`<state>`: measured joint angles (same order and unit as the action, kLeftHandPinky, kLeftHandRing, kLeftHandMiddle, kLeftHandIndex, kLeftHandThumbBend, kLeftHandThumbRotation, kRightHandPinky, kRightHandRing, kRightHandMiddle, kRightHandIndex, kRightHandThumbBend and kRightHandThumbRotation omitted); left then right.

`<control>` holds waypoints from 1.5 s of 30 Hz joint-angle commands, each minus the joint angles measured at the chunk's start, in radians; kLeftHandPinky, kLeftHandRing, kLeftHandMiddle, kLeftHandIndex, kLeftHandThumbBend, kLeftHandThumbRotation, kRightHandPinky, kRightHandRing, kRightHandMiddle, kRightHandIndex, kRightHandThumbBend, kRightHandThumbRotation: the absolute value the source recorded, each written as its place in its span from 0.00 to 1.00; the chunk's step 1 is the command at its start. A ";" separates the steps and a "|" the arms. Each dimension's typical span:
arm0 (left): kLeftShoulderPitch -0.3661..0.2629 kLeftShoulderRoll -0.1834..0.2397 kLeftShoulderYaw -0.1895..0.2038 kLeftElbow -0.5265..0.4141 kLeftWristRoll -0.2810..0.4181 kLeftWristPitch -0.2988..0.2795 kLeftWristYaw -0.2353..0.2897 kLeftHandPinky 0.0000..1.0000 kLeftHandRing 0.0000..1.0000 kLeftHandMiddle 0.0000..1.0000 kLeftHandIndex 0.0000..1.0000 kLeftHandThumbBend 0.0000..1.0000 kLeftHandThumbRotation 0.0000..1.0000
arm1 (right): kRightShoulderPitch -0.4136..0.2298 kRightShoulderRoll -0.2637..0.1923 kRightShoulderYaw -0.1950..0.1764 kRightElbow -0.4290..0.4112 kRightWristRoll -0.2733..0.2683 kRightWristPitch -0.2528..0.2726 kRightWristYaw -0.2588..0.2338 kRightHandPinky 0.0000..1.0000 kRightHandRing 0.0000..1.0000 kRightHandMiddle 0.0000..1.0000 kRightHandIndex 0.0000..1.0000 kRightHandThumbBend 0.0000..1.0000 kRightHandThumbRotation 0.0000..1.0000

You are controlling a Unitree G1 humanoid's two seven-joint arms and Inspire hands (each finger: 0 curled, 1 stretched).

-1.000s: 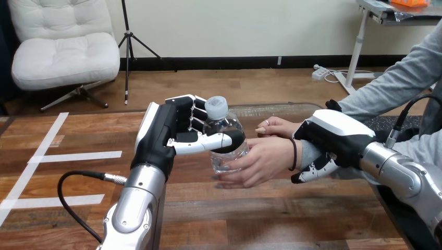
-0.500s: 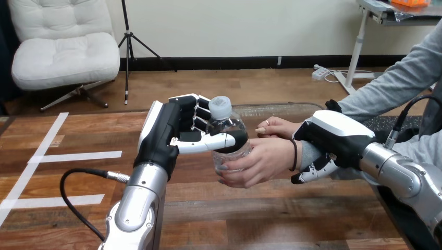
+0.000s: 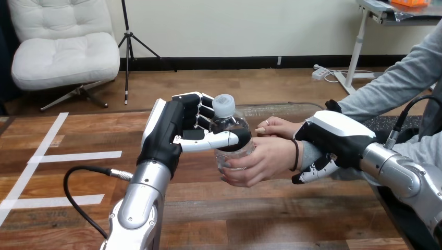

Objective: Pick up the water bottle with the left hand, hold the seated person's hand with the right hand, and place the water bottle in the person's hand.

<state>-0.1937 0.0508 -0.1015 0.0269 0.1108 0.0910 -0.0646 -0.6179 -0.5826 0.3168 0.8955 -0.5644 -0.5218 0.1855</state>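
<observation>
Small clear white-capped water bottle (image 3: 230, 136), pretty much upright and up off the surface (image 3: 260, 219). The left robot hand (image 3: 174, 133) has its thumb and fingers wrapped round the middle. The person's nearer hand (image 3: 266, 159) curls round the lower half from the right, its forearm passing behind the right robot hand (image 3: 333, 138).

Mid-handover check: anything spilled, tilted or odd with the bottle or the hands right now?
Nothing stands out. The water bottle is capped and close to upright, with the left hand fingers curled round it and the person's nearer hand cupping its lower part. The right hand is empty, in front of the person's forearm. No spill on the table.
</observation>
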 commanded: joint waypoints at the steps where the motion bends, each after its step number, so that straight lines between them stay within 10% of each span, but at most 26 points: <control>1: -0.077 -0.019 -0.011 -0.012 0.001 -0.007 0.003 0.31 0.36 0.40 0.40 0.85 0.00 | -0.115 0.028 -0.019 -0.026 0.028 -0.007 -0.013 0.17 0.21 0.27 0.28 0.60 0.00; 45: -0.063 -0.028 -0.019 0.005 -0.001 -0.047 -0.013 0.32 0.37 0.41 0.40 0.83 0.00 | -0.098 0.023 -0.026 -0.025 0.039 -0.014 -0.016 0.17 0.21 0.26 0.28 0.61 0.00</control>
<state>-0.1948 0.0333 -0.1062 0.0379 0.1113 0.0777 -0.0730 -0.6179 -0.5860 0.3168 0.8955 -0.5640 -0.5155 0.1861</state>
